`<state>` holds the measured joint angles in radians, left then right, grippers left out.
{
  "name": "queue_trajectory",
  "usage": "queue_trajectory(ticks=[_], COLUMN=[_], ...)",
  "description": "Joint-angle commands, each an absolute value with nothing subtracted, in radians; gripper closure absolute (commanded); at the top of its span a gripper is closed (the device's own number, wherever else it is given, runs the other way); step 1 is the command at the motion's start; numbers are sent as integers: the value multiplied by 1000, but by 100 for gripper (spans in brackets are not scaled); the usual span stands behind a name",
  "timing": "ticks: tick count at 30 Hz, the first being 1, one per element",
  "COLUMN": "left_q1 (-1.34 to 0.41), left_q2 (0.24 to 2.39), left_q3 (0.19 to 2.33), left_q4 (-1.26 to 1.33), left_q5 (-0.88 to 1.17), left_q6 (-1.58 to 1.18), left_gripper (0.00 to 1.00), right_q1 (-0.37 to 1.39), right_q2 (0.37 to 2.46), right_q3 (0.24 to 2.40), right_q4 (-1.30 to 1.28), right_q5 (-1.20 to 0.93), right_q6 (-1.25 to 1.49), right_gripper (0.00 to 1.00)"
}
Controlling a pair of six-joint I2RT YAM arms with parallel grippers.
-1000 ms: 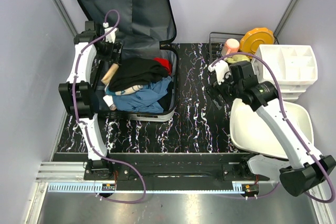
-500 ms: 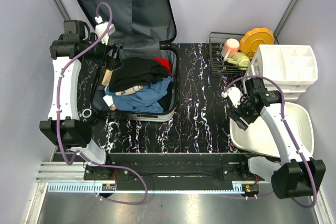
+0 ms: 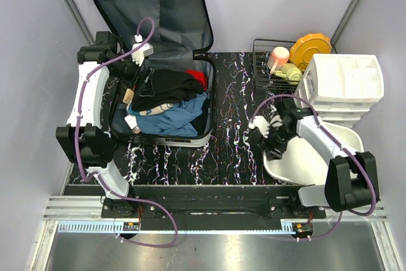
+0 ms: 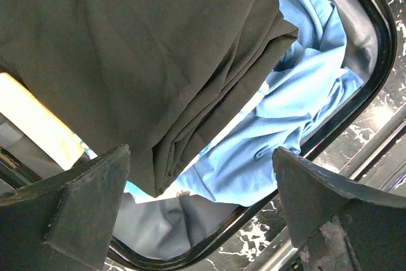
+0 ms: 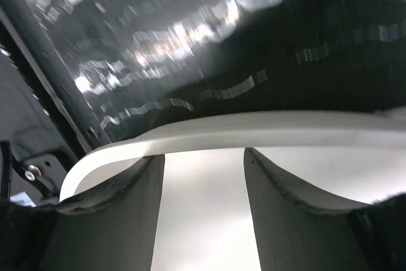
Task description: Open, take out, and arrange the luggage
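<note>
The luggage (image 3: 158,11) lies open at the back left, its grey-lined lid leaning on the wall. Its lower half holds a black garment (image 3: 165,87), a blue garment (image 3: 177,115), something red (image 3: 198,79) and a tan object (image 3: 133,90). My left gripper (image 3: 136,71) hovers open over the suitcase's back left part. In the left wrist view, the gripper (image 4: 200,157) has its fingers wide apart above the black garment (image 4: 146,49), the blue garment (image 4: 298,112) and the suitcase rim (image 4: 374,49). My right gripper (image 3: 274,144) is far from the suitcase, open.
A white basin (image 3: 317,157) sits at the front right; my right gripper (image 5: 204,157) is over its inside, tips at its left rim (image 5: 209,131). A white drawer organiser (image 3: 349,80) and a wire rack (image 3: 260,61) with a pink cup (image 3: 278,56) and orange plate (image 3: 309,47) stand behind.
My left gripper has come up from the lid edge to over the clothes. My right arm has come down to the basin's rim; the basin has shifted a little left.
</note>
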<state>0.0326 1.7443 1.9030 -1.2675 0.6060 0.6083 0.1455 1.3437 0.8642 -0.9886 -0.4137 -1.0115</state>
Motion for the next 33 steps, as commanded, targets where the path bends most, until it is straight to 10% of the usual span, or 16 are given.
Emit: queue_trajectory(ticks=[1, 13, 22, 28, 33], left_q1=[20, -184, -282, -278, -226], left_q2=[1753, 1686, 1741, 1763, 1698], left_q3=[1908, 1733, 1686, 1698, 1738], left_q4=[-1267, -947, -851, -831, -902], left_q5=[630, 551, 421, 426, 557], left_q6=[732, 868, 907, 870, 798], left_gripper=[1, 1, 1, 30, 5], right_q1=[314, 505, 505, 505, 508], right_q2=[1367, 1467, 1246, 1175, 1337], right_q3=[914, 1077, 1039, 950, 1021], right_q4=[-861, -548, -448, -133, 56], right_q5=[-595, -696, -571, -499, -531], right_q6=[-916, -579, -460, -462, -525], right_gripper=[37, 30, 3, 0, 0])
